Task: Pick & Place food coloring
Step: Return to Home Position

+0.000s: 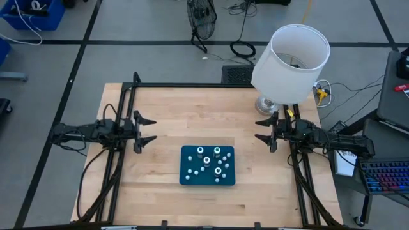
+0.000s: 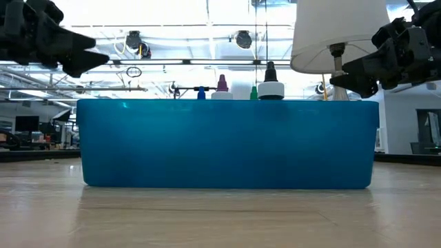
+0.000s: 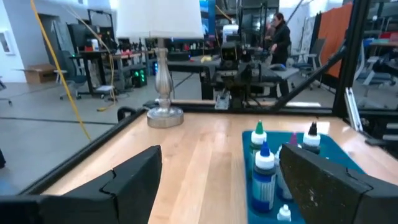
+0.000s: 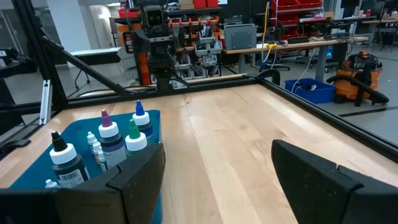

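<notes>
The bottles (image 1: 206, 160) stood in the tray (image 1: 231, 179), midway between the surface's side edges. The left pincer (image 1: 152, 129) and right pincer (image 1: 259, 130) gaped wide and empty at those edges; a careless right-arm swing might clip the lamp (image 1: 291, 64).

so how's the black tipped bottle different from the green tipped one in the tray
The black-tipped bottle has a black nozzle; the green-tipped bottle a green one. In the low view the black-tipped bottle's white collar clears the wall of the teal tray, while only the green-tipped bottle's nozzle peeks over. Shared: both stand upright in the tray, with white collars, untouched by the left gripper and right gripper, both open.
</notes>
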Robot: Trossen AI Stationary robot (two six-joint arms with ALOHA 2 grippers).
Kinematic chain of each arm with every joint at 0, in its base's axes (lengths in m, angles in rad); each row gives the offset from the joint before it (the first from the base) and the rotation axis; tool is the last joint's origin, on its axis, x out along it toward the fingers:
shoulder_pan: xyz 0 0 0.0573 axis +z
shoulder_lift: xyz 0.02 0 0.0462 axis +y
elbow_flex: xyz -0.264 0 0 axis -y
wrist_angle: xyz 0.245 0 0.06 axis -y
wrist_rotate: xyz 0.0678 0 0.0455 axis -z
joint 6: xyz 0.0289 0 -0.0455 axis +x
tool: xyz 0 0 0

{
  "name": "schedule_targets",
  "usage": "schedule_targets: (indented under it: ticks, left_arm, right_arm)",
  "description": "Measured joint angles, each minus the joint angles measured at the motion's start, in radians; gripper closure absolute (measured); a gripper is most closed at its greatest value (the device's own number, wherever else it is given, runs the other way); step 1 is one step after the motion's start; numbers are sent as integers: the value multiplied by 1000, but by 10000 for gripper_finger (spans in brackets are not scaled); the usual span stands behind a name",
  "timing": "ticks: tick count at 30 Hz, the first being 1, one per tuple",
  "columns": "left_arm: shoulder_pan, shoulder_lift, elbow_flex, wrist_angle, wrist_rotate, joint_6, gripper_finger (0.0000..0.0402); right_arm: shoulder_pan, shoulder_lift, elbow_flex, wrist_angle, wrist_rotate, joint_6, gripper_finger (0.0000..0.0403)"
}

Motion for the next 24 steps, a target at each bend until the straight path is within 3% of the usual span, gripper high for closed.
schedule_targets:
  ticks: [10, 24]
  left_arm:
    - [0, 0, -51, 10, 5, 0, 91]
    - [0, 19, -54, -4, 175, -20, 78]
  right_arm:
    - [0, 0, 0, 1, 0, 1, 120]
    - [0, 0, 0, 2, 0, 1, 122]
